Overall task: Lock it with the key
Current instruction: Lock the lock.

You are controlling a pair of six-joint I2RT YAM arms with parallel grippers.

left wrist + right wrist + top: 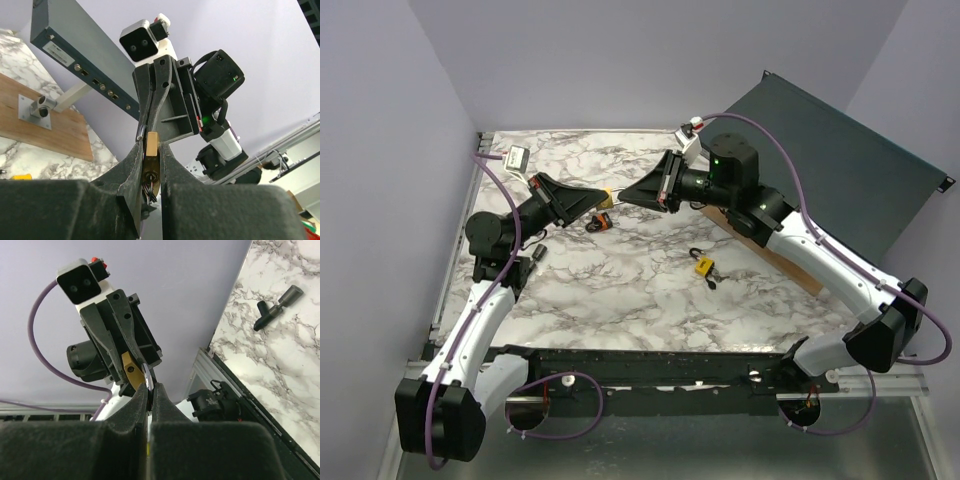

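**Padlock held in the air, shackle pinched at its end**

The padlock (pixel 152 142) is small, brass-coloured and hard. I judge it heavy for its size, with smooth flat sides that can slide in a grip. It is up in the air above the table (pixel 620 300), and the left gripper (pixel 151 155) is clamped on its two flat sides. This seems the right hold, because the end faces stay free.

The padlock's thin silver shackle (pixel 147 376) is pinched by the right gripper (pixel 148 390), whose fingers are pressed together on it. The shackle is stiff but narrow. It may twist between the pads.

Well apart from the held padlock, a second padlock (pixel 703 266) lies on the table.
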